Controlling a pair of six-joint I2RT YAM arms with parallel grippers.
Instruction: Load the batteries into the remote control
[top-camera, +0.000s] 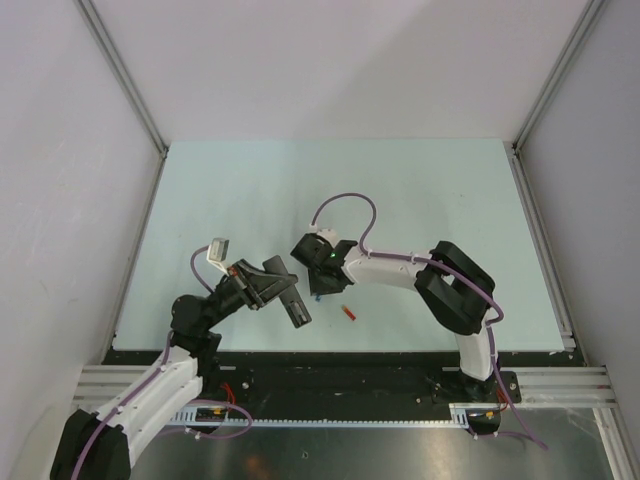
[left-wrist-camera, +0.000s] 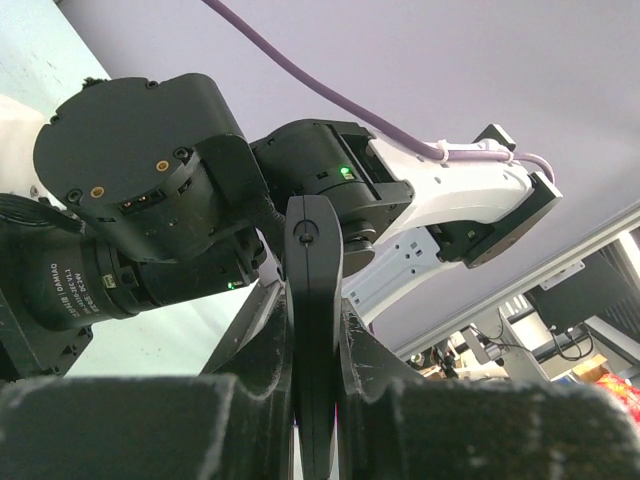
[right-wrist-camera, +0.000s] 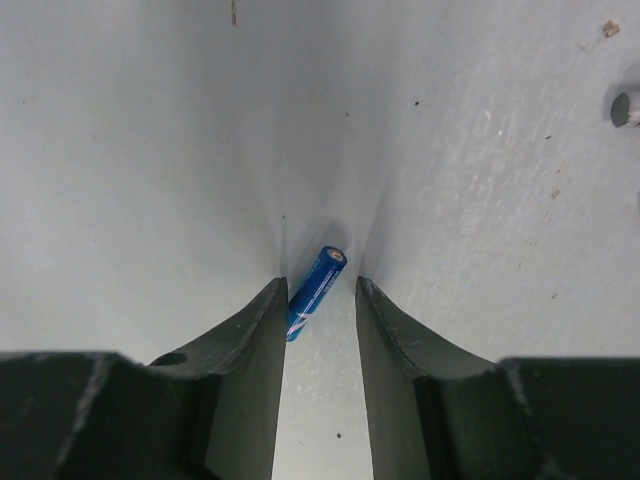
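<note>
Right wrist view: right gripper (right-wrist-camera: 320, 288) hovers, jaws apart, astride blue battery (right-wrist-camera: 318, 278) lying near front edge of table (right-wrist-camera: 150, 150). Left gripper (left-wrist-camera: 313, 345) clamps remote control (left-wrist-camera: 313, 250) aloft. Battery likely light, rigid, slick, prone to roll; pinch mid-barrel, squarely.

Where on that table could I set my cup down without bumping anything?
Bare: the far half of the table, between the back wall and the arms. Crowded: front middle, where the left gripper holds the remote control, the right gripper straddles the blue battery and the red battery lies.
</note>
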